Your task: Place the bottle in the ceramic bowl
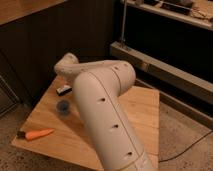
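– Bottle (pixel 64 90) first: where does it lie?

– My best guess is that it is the small pale-and-dark thing on the counter (pixel 142 117), just below the tool (pixel 67 69) on the camera side. It is too indistinct to rule out some other small item.

– And the tool itself?

– It sits at the far end of the big white arm (pixel 107 107), above the counter's far corner. It is together, but whether it is clamped on anything, I cannot tell, because the wrist covers it.

– The ceramic bowl?

– It is not visible. The arm blocks the middle of the counter, to the right of the tool as seen here, so I judge the bowl is hidden behind it.

– What else is around?

– A round blue cup (pixel 63 106) stands just beyond the pale thing, farther from the tool. A carrot (pixel 37 134) lies well apart from the tool, near the front edge.

– So how should this step be done well?

– The tool is shut and rising, no longer reaching for the bottle. If the bottle is not in the grip, come down squarely over it and grip across its narrow width, near the middle so that it cannot pivot. The cup stands close beside it, so keep the descent on the side away from the cup. Lift clear of the cup's rim before swinging across. Check that the target is the ceramic bowl and not the cup, then release low inside it.
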### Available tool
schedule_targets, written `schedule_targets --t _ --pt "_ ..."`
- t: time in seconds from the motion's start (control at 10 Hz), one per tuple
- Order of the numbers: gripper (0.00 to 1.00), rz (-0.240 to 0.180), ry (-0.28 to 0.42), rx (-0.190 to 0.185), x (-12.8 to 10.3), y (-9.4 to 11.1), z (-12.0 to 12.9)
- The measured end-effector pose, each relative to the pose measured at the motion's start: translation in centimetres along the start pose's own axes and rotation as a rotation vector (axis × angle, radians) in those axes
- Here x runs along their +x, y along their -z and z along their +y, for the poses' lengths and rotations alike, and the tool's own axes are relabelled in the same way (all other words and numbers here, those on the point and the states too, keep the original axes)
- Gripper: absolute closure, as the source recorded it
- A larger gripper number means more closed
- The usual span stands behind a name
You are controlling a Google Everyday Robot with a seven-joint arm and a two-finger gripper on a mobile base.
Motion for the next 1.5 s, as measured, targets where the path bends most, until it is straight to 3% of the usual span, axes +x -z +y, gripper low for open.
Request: schedule_targets --t 0.2,0.5,1.1,1.5 --pt "1.00 -0.063 -0.068 0.018 -0.7 1.6 -1.2" --pt "1.00 -0.120 -0.148 0.027 -1.0 3.2 -3.6" --pt "1.00 -0.190 -0.193 0.092 -3.1 4.6 -7.8" --pt "1.00 -0.207 -0.205 0.137 -4.5 5.2 -10.8"
